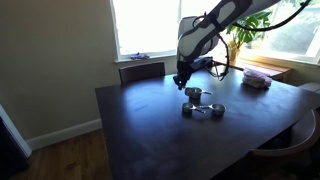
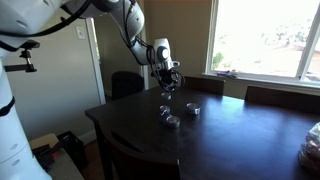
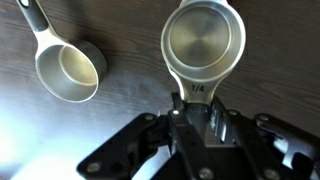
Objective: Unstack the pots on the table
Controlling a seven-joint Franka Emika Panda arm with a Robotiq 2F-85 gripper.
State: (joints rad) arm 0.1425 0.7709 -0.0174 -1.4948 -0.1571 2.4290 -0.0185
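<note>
In the wrist view my gripper (image 3: 196, 100) is shut on the thin handle of a small grey metal measuring cup (image 3: 203, 40) marked 1/4. Its bowl points away from me over the dark brown table (image 3: 130, 30). A second measuring cup (image 3: 68, 72) stands on the table to the left, apart from the held one. In both exterior views the gripper (image 1: 181, 79) (image 2: 170, 82) hangs just above the table near its far edge. Small measuring cups (image 1: 192, 94) (image 1: 190, 110) (image 1: 216, 110) lie close by on the table (image 1: 140, 135), and they also show in an exterior view (image 2: 166, 110) (image 2: 173, 121) (image 2: 195, 110).
A pinkish folded item (image 1: 258, 80) lies near the table's far corner by the window. Chairs stand at the table's edges (image 1: 142, 70) (image 2: 125, 82) (image 2: 140, 160). A leafy plant (image 1: 240, 40) stands behind the arm.
</note>
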